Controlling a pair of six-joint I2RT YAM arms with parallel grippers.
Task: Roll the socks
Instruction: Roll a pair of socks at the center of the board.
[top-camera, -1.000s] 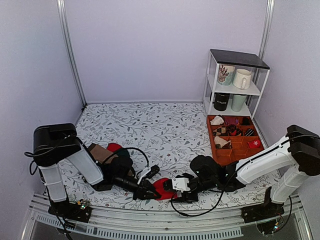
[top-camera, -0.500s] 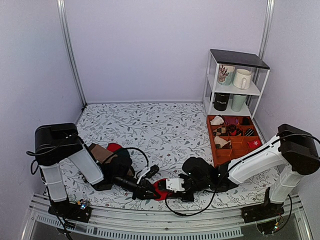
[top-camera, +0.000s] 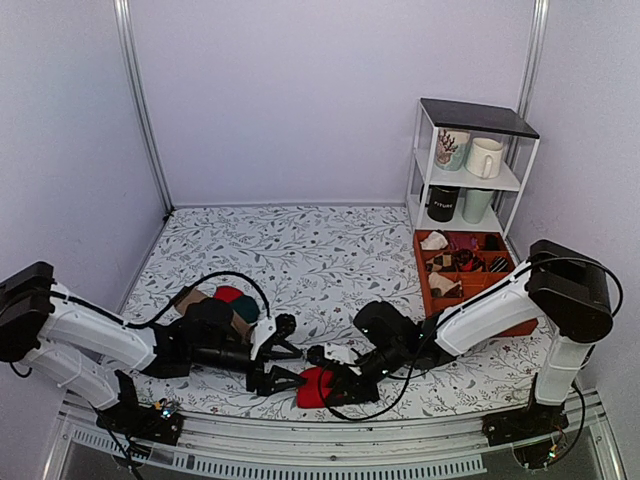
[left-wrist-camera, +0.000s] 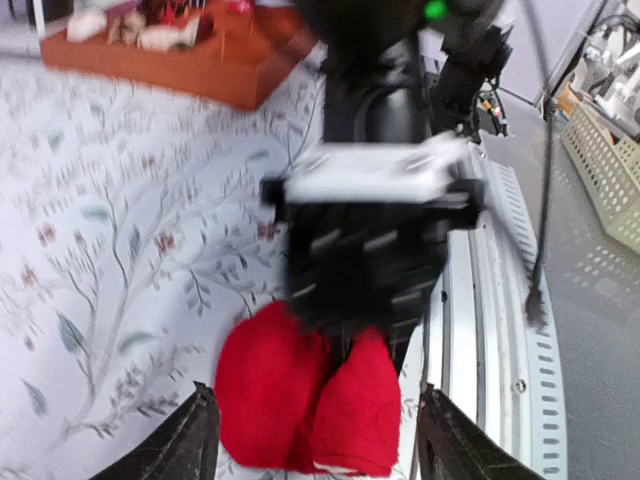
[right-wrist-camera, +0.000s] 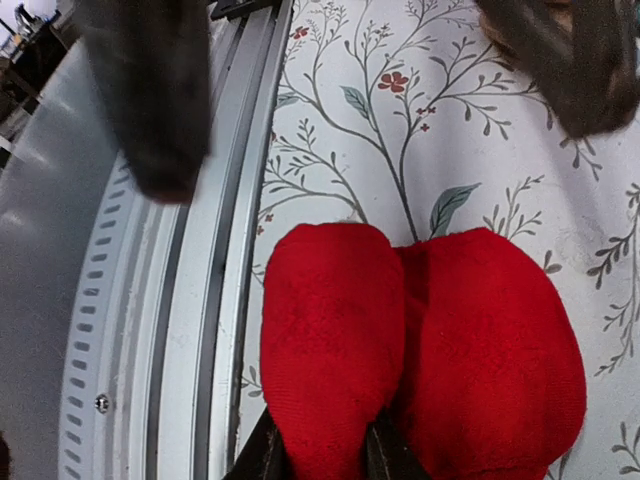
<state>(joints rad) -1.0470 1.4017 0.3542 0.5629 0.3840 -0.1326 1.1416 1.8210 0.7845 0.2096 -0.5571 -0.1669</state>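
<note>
Black-fingered R gripper (right-wrist-camera: 322, 447) is pinched onto one lobe of the socks (right-wrist-camera: 430, 350). The knit necks in betw. the two tips, so it reads as grasping, not released. Hold is at the bundle's right-hand end. The rest lies away from that hand, toward the left edge of the bench (top-camera: 330, 260).

Socks: bright red, bunched into two rounded lobes side by side. The crease betw. them runs approx. along the front edge, i.e. on the line from one hand to the other. Pale end just visible. Bundle sits on the patterned cloth just beside the front rail (right-wrist-camera: 190, 300), a bit left of mid-bench.

L gripper (left-wrist-camera: 318, 395): jaws spread wide, holding nothing, facing R gripper head-on. In its wrist view the free end of the bundle lies in the gap betw. its tips. Contact w/ either finger: can't tell.

Judgement: R arm has the bundle, and L is the one nearest the loose end. Next move prob. turns on L closing across both lobes, since its gap already lines up w/ the bundle's width. Risks: bundle is close to the rail, so little room for the front-side finger, and soft knit may squash rather than turn.

Further out: orange tray (top-camera: 470, 290) at the right edge, well apart, not in play.
</note>
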